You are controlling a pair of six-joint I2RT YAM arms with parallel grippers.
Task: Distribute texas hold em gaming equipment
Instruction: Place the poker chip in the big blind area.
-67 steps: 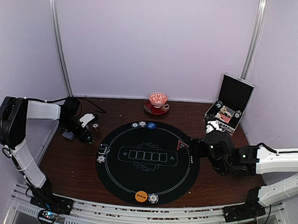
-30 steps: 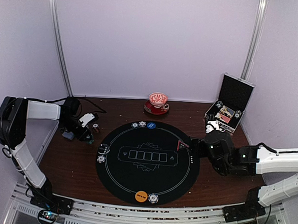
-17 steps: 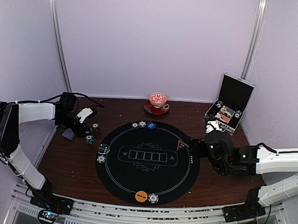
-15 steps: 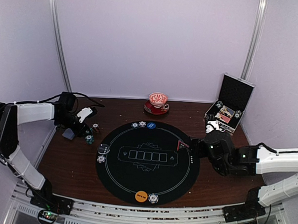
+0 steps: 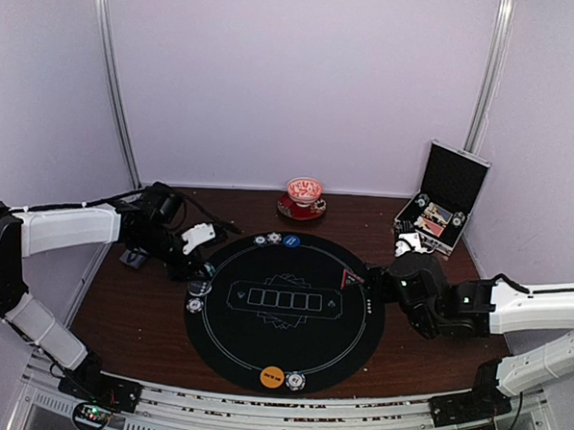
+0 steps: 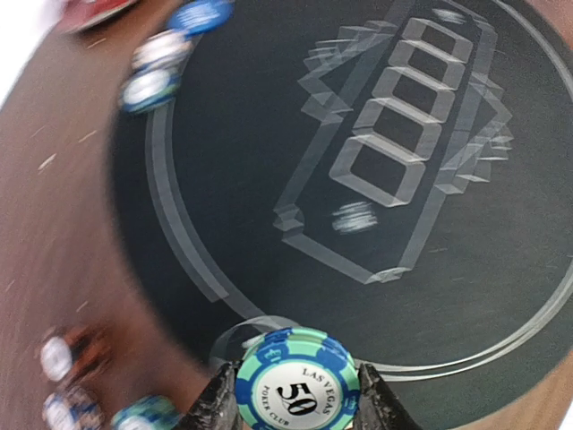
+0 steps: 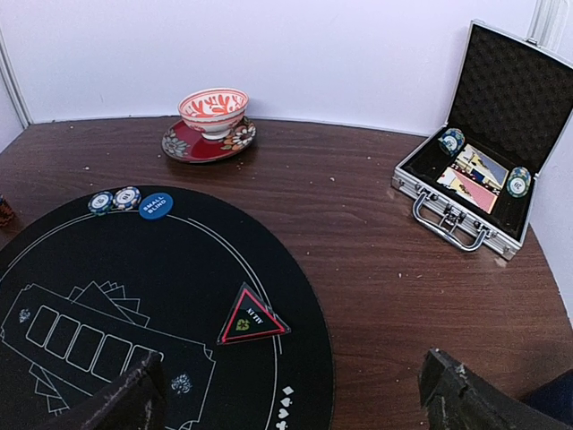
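Swung to the round black mat [image 5: 280, 345], left gripper [image 6: 297, 408] is pinching a teal striped-edge poker chip [image 6: 297, 376] edgewise, face toward its camera; right gripper [image 7: 300, 399] is gaping empty

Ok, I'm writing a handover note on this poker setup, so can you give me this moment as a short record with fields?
left gripper: shut on teal chip, over the left edge of the mat
right gripper: open, holding nothing, by mat's right edge
mat, far edge: blue disc beside two chips
mat, near edge: orange disc beside one chip
case: open, far right, cards inside
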